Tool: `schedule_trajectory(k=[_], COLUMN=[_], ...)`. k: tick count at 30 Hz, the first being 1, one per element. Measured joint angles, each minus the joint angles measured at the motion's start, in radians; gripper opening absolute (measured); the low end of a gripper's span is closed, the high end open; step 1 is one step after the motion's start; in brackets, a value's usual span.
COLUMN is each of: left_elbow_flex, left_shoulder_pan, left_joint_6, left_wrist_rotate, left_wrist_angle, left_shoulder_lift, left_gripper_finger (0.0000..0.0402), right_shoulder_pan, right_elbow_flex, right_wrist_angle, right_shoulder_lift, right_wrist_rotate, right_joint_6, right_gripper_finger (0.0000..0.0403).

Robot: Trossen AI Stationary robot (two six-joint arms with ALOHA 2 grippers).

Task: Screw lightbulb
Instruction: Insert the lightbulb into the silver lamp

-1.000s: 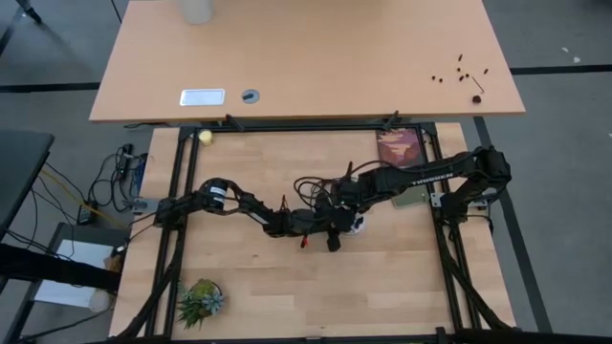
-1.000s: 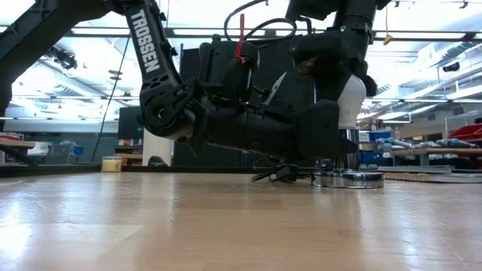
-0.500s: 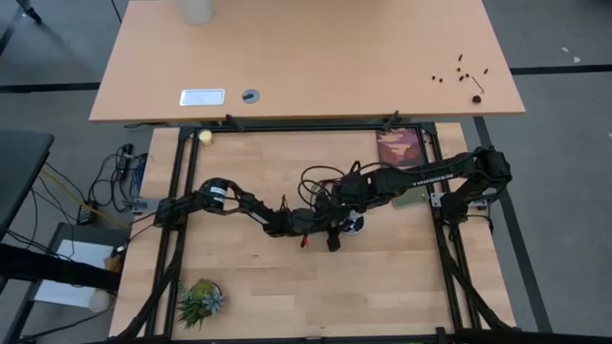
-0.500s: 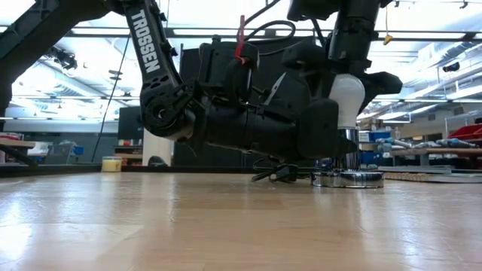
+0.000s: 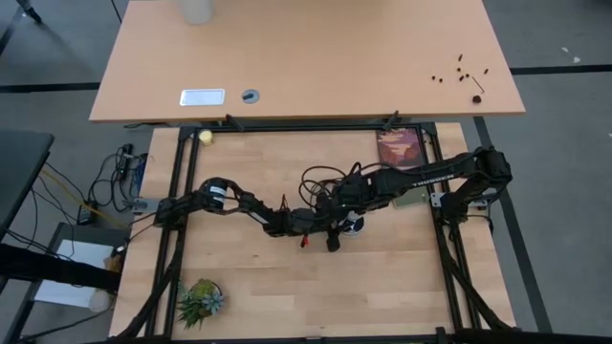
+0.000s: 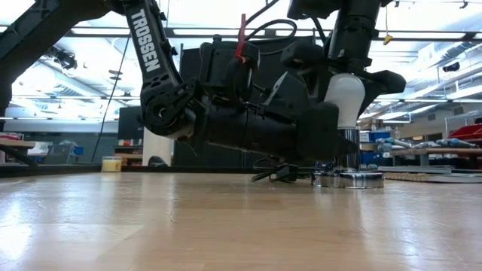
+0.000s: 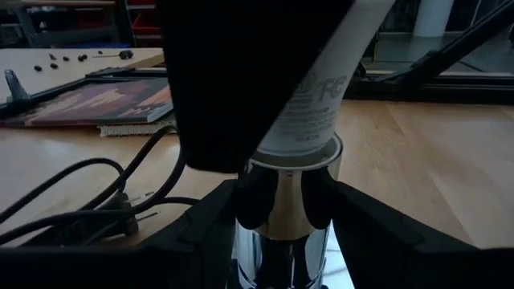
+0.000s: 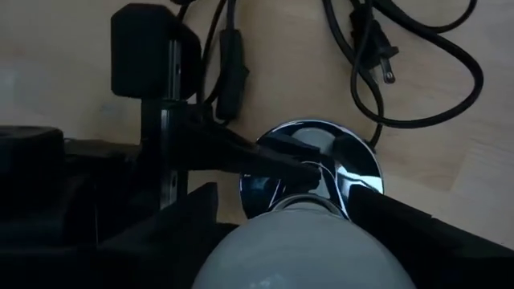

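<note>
The white lightbulb stands a little tilted, its narrow end in the top of the chrome socket stem. The stem rises from a round silvery base disc on the table, right of centre. In the right wrist view the bulb is seen from above, over the disc. My right gripper is above the socket, shut on the bulb. My left gripper lies low on the table beside the socket, shut on the stem. My left gripper pinches the socket's chrome stem between its two fingers, just below the bulb's neck. The fingers come level from the table's left and lie across the stem. The socket stands upright on its disc. My right gripper pinches the bulb's round white body between its two fingers from above, pointing down. One finger shows at the bulb's side. The bulb's narrow end sits in the socket top.
The socket's black cord and plug loop on the table just beyond the socket. A book lies at the far right, a small yellow tub at the far left, and a little green plant at the near left.
My right gripper has turned about the bulb's upright axis: its finger, earlier in front of the bulb's left side in the low view, now stands at the right. From above, the gripper now covers more of the bulb. The socket and my left gripper have stayed in place.
</note>
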Motion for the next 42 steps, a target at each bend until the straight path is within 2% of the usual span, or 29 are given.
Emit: schedule_trajectory(k=[9, 18, 22, 30, 33, 36, 42], left_elbow_flex=[0.004, 0.004, 0.004, 0.003, 0.003, 0.003, 0.002], left_shoulder_pan=[0.003, 0.003, 0.003, 0.003, 0.003, 0.003, 0.004], left_joint_6=[0.011, 0.032, 0.032, 0.03, 0.03, 0.03, 0.029], left_wrist_rotate=[0.007, 0.003, 0.003, -0.001, -0.001, -0.001, -0.001], left_wrist_angle=[-0.022, -0.03, -0.033, -0.049, -0.051, -0.052, -0.052], left_shoulder_lift=[-0.003, -0.003, -0.003, -0.003, -0.003, -0.003, -0.003], left_gripper_finger=[0.0194, 0.0194, 0.0194, 0.0194, 0.0194, 0.0194, 0.0194], right_shoulder_pan=[-0.001, -0.004, -0.016, -0.058, -0.061, -0.048, -0.004], right_elbow_flex=[-0.005, 0.038, 0.114, 0.291, 0.372, 0.427, 0.445], right_wrist_angle=[-0.003, -0.009, -0.075, -0.335, -0.391, -0.425, -0.452], right_shoulder_lift=[-0.075, -0.08, -0.082, -0.082, -0.083, -0.083, -0.08], right_wrist_rotate=[0.013, 0.03, 0.032, 0.035, 0.035, 0.035, 0.001], right_joint_6=[-0.004, -0.101, -0.177, -0.348, -0.489, -0.721, -1.339], right_gripper_finger=[0.0336, 0.0336, 0.0337, 0.0337, 0.0337, 0.0337, 0.0336])
